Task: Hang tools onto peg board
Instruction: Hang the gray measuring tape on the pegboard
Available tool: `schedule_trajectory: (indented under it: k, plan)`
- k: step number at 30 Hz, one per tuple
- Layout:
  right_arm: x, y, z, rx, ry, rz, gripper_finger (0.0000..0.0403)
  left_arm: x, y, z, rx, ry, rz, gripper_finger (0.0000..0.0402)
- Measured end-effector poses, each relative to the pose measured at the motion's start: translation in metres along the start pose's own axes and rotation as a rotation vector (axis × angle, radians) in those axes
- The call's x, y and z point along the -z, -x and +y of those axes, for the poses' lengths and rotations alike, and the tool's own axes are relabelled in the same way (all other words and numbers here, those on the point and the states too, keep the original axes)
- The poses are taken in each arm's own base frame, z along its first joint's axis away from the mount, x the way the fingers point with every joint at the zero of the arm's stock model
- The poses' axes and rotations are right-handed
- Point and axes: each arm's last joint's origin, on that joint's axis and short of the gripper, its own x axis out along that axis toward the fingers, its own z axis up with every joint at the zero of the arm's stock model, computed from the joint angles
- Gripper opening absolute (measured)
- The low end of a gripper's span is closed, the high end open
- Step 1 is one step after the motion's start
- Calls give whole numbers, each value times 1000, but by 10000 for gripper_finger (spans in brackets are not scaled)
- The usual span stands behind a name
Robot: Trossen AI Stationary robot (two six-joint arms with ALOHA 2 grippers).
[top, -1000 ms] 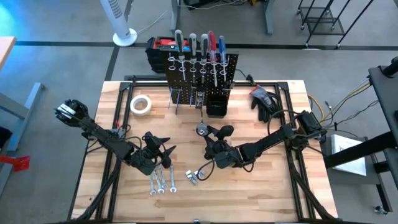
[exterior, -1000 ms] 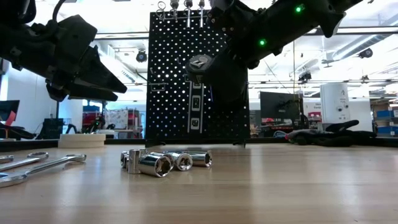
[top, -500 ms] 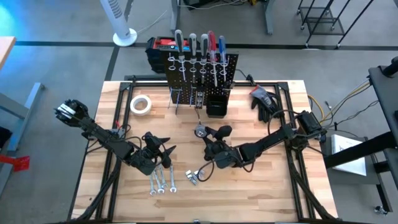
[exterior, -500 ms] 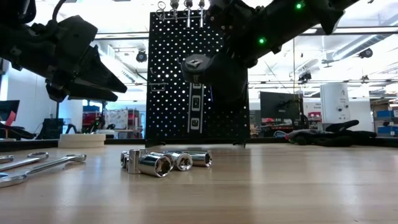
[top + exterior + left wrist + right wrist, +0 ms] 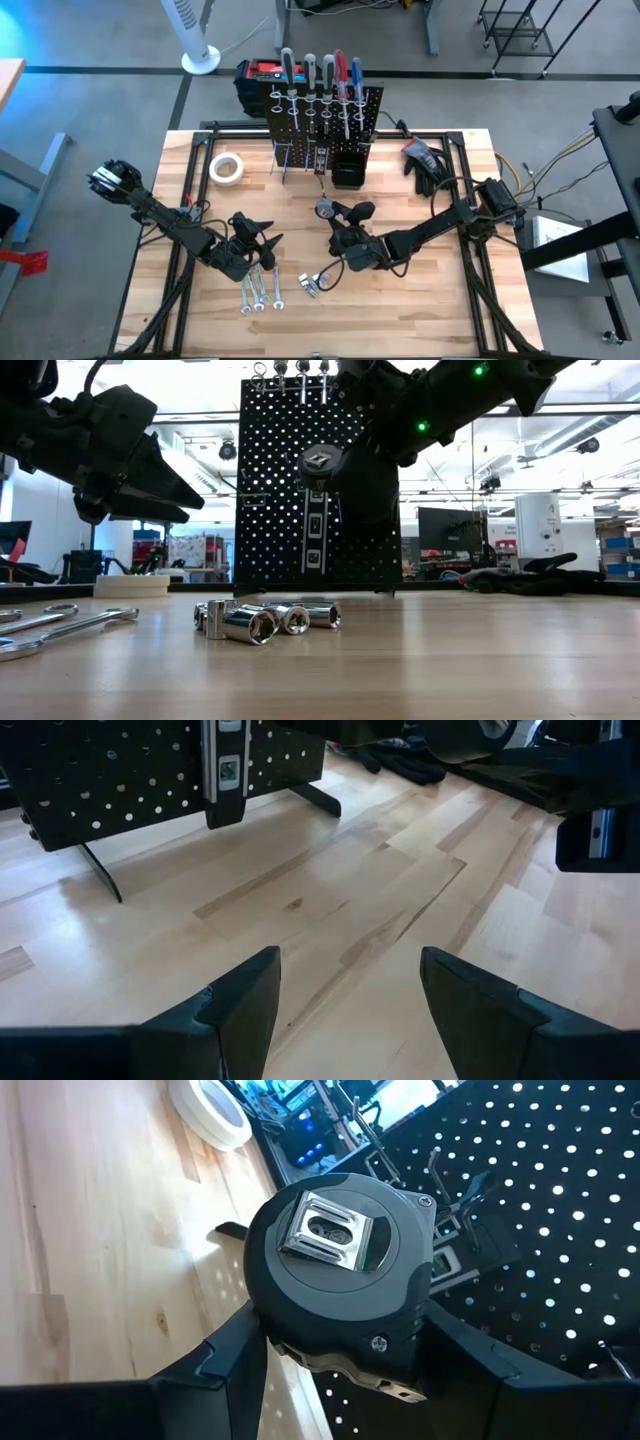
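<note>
Right gripper clamps a tape measure before the peg board.
We see screwdrivers standing in the board's ring holders; its small black bin hides its contents. Left gripper hangs spread and empty above wrenches; sockets lie loose on the table.

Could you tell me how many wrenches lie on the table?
4, side by side near the table's front edge: wrench one, wrench two, wrench three, wrench four, below the left claw.

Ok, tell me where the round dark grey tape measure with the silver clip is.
The round dark grey tape measure is clamped in the right gripper, held above mid-table just in front of the black perforated peg board and its small black bin.
</note>
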Motion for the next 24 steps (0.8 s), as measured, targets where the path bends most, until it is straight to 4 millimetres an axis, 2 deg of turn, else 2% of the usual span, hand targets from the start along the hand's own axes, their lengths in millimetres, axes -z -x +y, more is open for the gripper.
schedule_trajectory:
  k: [13, 19, 24]
  plan:
    - [3, -7, -2, -8, -24, 15, 190, 0, 0, 0, 0, -5, 0, 231]
    - [8, -9, 1, -69, -58, 25, 190, 0, 0, 0, 0, -11, 0, 231]
    - [12, -19, -1, -109, -100, 46, 190, 0, 0, 0, 0, -10, 0, 231]
